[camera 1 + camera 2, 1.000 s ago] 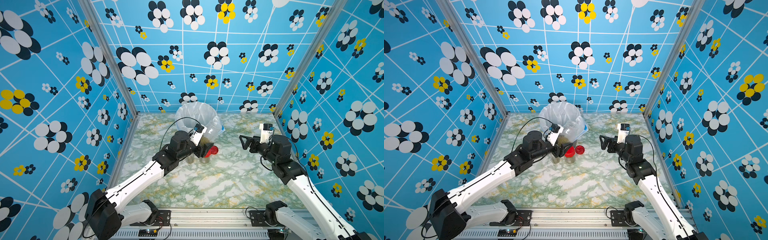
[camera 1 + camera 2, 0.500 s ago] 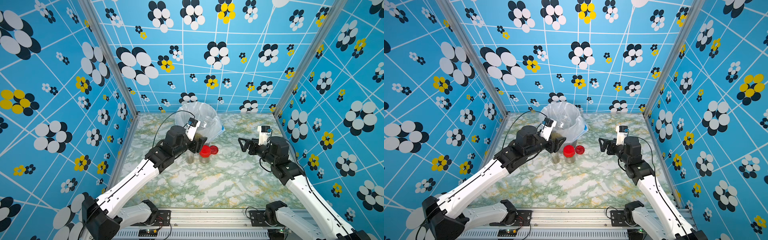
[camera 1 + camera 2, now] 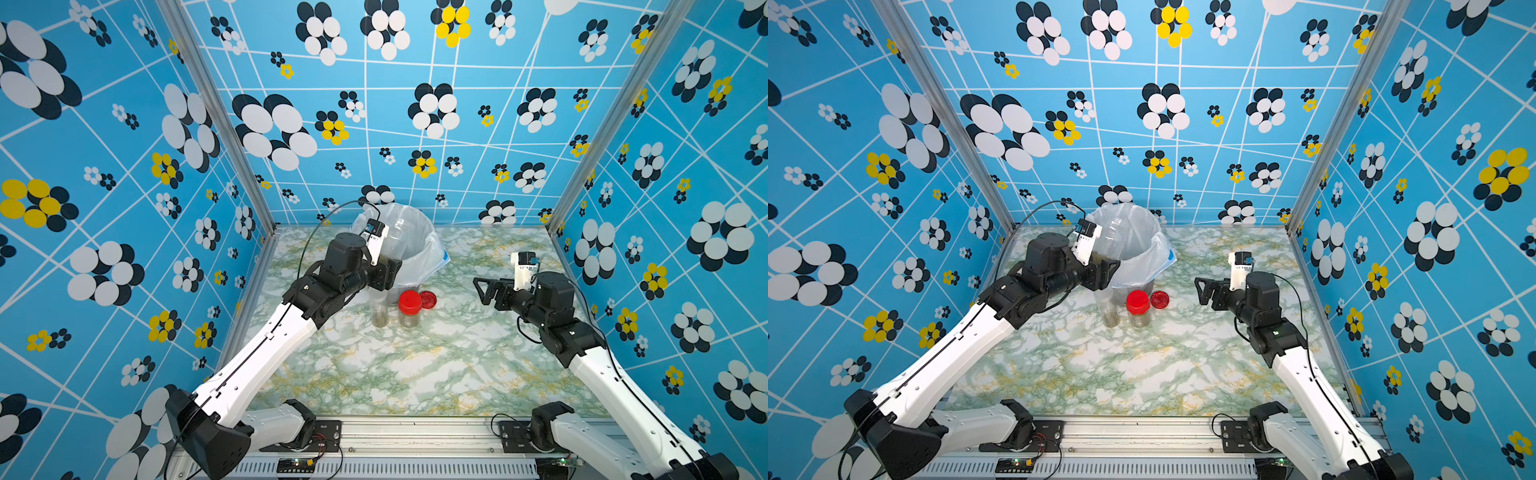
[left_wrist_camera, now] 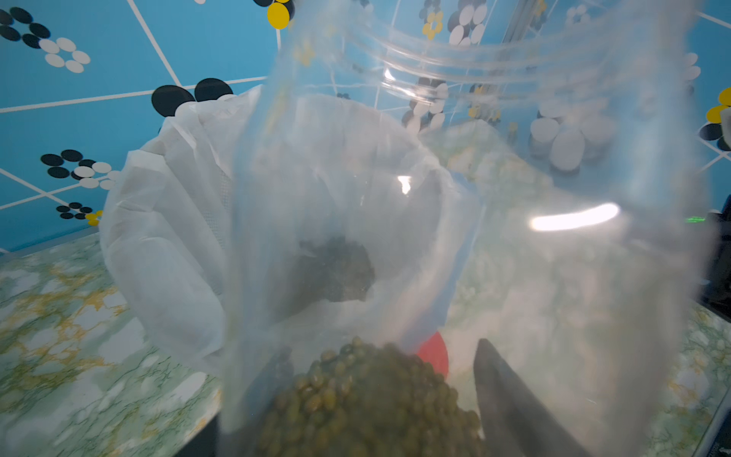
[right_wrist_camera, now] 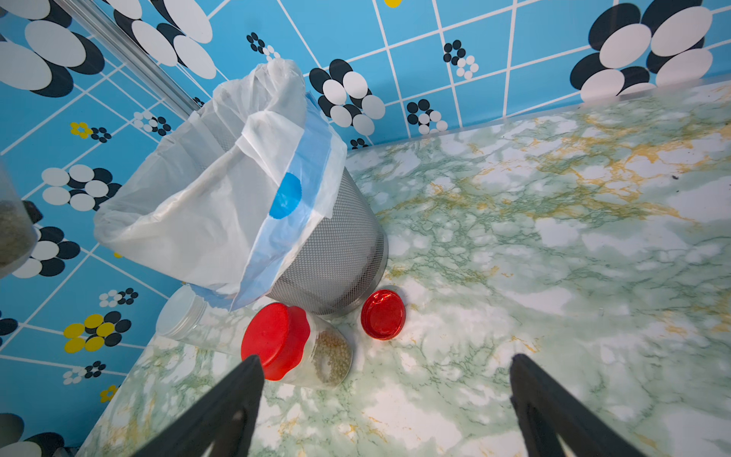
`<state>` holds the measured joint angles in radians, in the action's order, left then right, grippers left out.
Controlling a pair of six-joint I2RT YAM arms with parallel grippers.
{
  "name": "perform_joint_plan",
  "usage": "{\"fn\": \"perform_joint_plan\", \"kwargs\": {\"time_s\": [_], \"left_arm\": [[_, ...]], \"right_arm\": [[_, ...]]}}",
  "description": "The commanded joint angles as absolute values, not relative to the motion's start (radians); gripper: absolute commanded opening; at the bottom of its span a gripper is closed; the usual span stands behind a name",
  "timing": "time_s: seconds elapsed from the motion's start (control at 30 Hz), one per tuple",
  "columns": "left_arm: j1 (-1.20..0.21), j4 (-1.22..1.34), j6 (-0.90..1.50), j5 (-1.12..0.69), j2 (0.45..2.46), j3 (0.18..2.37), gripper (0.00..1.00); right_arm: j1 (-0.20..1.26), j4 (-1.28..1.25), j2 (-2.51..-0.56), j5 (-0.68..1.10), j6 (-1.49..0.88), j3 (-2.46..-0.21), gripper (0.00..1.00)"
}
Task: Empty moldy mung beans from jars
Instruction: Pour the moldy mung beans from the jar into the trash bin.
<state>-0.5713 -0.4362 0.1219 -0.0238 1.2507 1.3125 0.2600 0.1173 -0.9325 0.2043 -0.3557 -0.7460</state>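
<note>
Clear plastic fills the left claw: it is clamped on an open jar, lidless, gripped near its base and raised at the near-left side of the bin. The jar's long axis leans from the claw up toward the counter's back edge, mouth end highest. The mung beans lie heaped at the base end. The bin, lined with a white bag, stands about midway along the back edge of the counter. Just in front of it stand a slim jar with a clear lid and a red-lidded jar, close together, both upright, with beans at the bottom. A loose red lid lies flat by the bin's foot. Well to the right, the right claw hangs spread wide and empty, pointing toward the jars.
</note>
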Motion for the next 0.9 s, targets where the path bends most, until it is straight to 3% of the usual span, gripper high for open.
{"fn": "perform_joint_plan", "kwargs": {"time_s": [0.0,0.6,0.87], "left_arm": [[-0.54,-0.504,0.133,0.012,1.281,1.379,0.5],[-0.485,-0.821,-0.052,0.19,1.523,1.77,0.5],[-0.487,-0.912,-0.148,0.261,1.601,1.839,0.51]], "right_arm": [[0.255,0.125,-0.931,0.231,-0.339,-0.759,0.99],[0.256,0.176,-0.915,0.198,-0.325,-0.773,0.99],[0.256,0.166,-0.922,0.192,-0.341,-0.764,0.99]]}}
